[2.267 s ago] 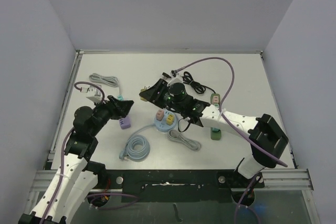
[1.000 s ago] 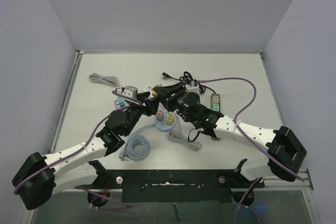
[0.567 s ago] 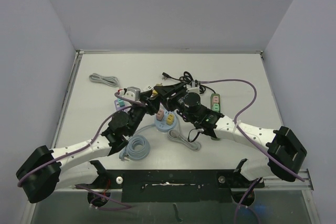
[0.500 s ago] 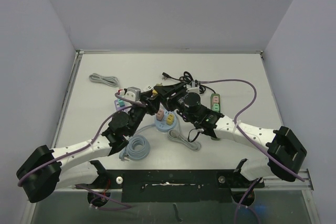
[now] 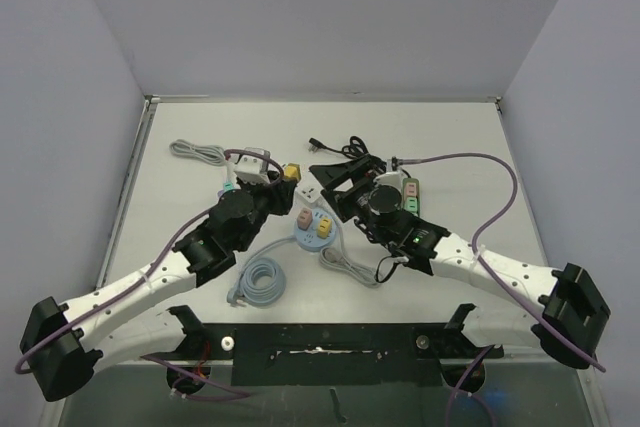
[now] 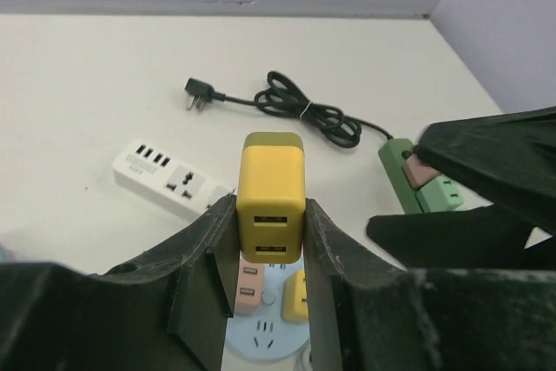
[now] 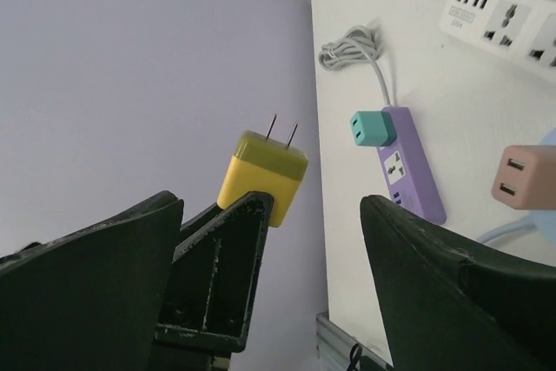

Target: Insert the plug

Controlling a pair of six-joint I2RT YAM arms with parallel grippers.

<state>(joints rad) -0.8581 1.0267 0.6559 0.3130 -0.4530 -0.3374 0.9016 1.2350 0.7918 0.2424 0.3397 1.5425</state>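
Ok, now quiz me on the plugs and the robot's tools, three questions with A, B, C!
1. Where is the teal plug? A on the purple strip; B on the green strip; C in a tool.
2. How many plugs sit on the round blue hub? A one; B two; C four.
3. Which tool grips the lifted yellow plug? A left tool; B right tool; C neither.
Answers: 1 A, it sits at that strip's end. 2 B, one pink, one yellow. 3 A, its fingers clamp the plug; the right tool is open.
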